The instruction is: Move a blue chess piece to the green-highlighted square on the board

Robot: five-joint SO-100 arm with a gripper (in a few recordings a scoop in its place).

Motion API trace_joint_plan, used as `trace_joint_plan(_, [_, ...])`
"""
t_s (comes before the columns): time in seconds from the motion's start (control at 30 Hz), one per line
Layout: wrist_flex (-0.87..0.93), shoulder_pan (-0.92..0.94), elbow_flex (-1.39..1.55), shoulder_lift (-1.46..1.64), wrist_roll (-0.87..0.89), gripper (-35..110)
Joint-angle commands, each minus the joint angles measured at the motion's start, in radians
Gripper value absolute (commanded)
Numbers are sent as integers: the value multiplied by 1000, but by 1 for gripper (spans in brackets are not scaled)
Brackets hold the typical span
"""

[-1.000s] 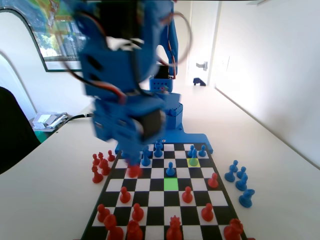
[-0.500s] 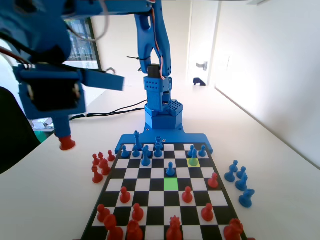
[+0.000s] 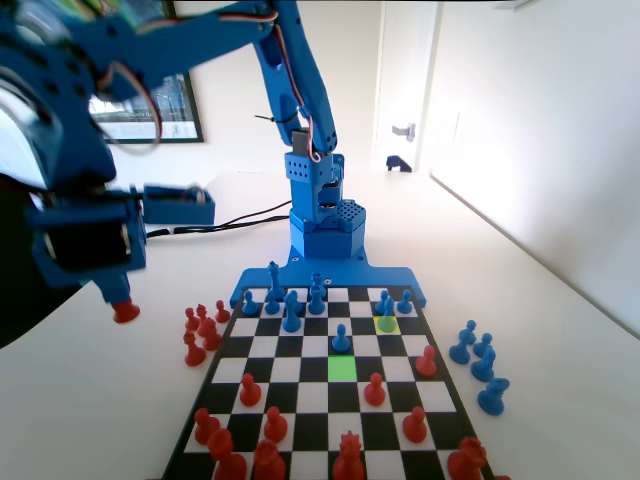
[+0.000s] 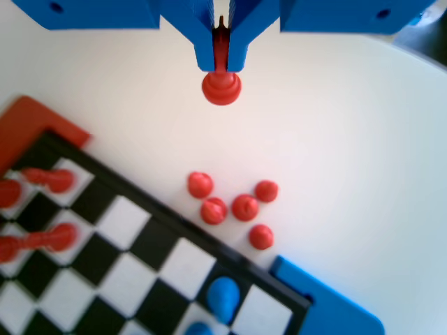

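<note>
The fixed view is bright and evenly lit by soft daylight, which washes out the white wall [image 3: 540,150] on the right and the far end of the table [image 3: 420,200] into near-glare. Shadows under the pieces on the board [image 3: 300,395] are faint and short. The blue arm [image 3: 70,150], close to the lens at the left, is soft and slightly smeared, while the board's middle is fairly sharp; straight lines bow towards the frame edges. The wrist view is brightly lit too, its table pale and overexposed, and the board there looks blurred, while the red pawn [image 4: 221,85] between the jaws looks fairly sharp.
</note>
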Motion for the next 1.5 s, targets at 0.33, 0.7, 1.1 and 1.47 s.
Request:
trace_joint_plan(0.33, [-293, 11, 265, -17, -130, 1])
trace_joint_plan(0.7, [-420, 6, 387, -17, -178, 1])
trace_joint_plan(1.1, [-420, -2, 371, -17, -176, 12])
trace_joint_plan(1.47, [-314, -3, 296, 23, -201, 11])
